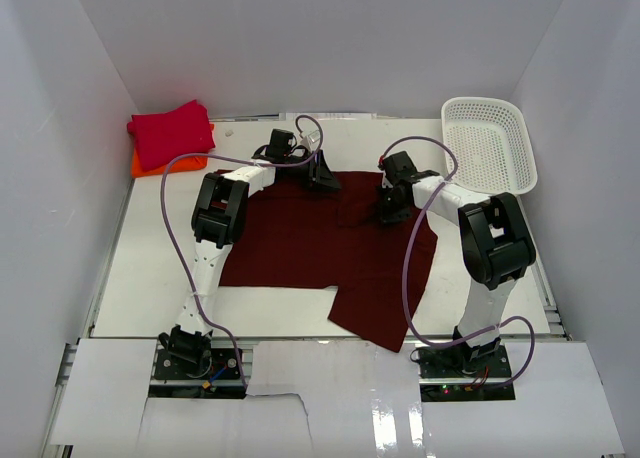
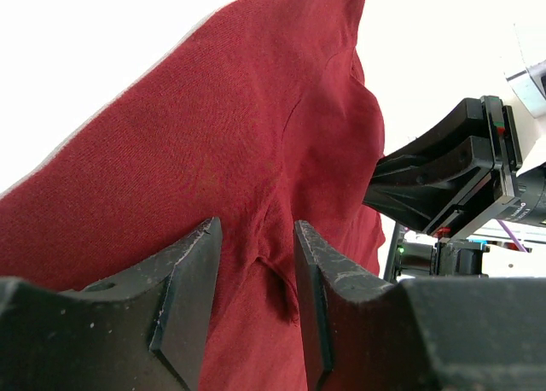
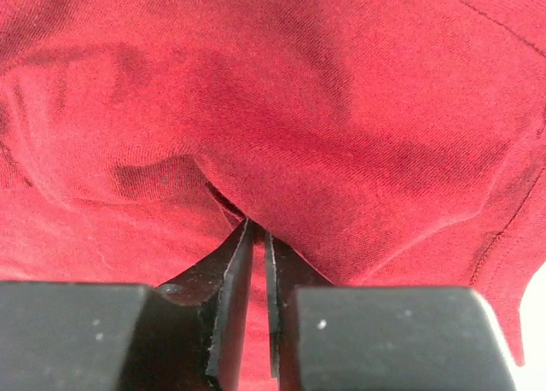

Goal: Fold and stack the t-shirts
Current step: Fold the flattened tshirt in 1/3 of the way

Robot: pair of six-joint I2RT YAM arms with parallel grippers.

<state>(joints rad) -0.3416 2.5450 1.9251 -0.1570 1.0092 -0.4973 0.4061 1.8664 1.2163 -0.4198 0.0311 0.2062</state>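
two look done: the crimson t-shirt [image 1: 172, 133] lies folded on the orange t-shirt [image 1: 150, 164] at the far left corner. the maroon t-shirt [image 1: 320, 248] lies spread mid-table, unfolded. my right gripper [image 3: 256, 229] is pinched onto a fold well in from its far edge. my left gripper [image 2: 256, 229] stands half open astride a wrinkle, holding nothing. the table [image 1: 150, 288] and walls [image 1: 320, 38] are white, with a mesh basket [image 1: 490, 143] far right.

Light: bright, even, from above; shadows faint.
Glare: front panel [image 1: 400, 423].
My wrist views: background blown white, foreground slightly soft.
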